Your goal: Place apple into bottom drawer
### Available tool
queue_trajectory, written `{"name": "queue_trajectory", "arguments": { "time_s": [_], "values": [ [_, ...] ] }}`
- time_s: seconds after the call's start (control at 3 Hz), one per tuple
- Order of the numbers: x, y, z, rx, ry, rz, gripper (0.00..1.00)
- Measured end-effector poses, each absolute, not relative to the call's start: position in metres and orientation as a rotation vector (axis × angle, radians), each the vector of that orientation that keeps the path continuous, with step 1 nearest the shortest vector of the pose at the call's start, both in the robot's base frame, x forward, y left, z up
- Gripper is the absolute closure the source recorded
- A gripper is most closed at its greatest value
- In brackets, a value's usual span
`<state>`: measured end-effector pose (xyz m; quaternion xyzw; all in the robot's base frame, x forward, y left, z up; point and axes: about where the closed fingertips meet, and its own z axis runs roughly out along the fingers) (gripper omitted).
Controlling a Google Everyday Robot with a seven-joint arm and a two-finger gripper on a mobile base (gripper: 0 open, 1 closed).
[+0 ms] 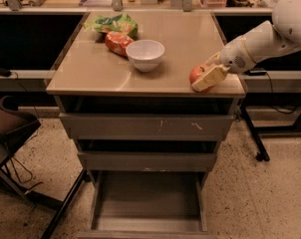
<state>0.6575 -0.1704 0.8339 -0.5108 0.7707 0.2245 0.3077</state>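
Note:
The small red apple [197, 73] is held in my gripper [205, 77] over the front right part of the cabinet top [100, 68], close to its front edge. The cream fingers [210, 78] are closed around the apple. My white arm [262, 41] reaches in from the upper right. The bottom drawer [148, 199] is pulled open below, a wide shallow grey tray with a bare floor. It sits straight under the two upper grey drawers [145, 126].
A white bowl [145, 54] stands mid-top, with an orange-red snack packet [117, 42] and a green packet [113, 24] behind it. A dark chair [11, 133] is at the left. Black table legs [252, 133] stand at the right.

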Motion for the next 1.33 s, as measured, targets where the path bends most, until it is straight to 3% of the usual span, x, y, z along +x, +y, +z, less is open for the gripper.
{"name": "queue_trajectory", "arguments": {
  "time_s": [0.67,1.0,1.33],
  "values": [
    [0.653,-0.167,0.831,-1.369,2.046,0.592,1.00],
    [0.615,-0.170,0.860,-1.345,2.014,0.564,1.00],
    [0.538,-0.167,0.916,-1.258,1.986,0.528,1.00]
  ]
}}
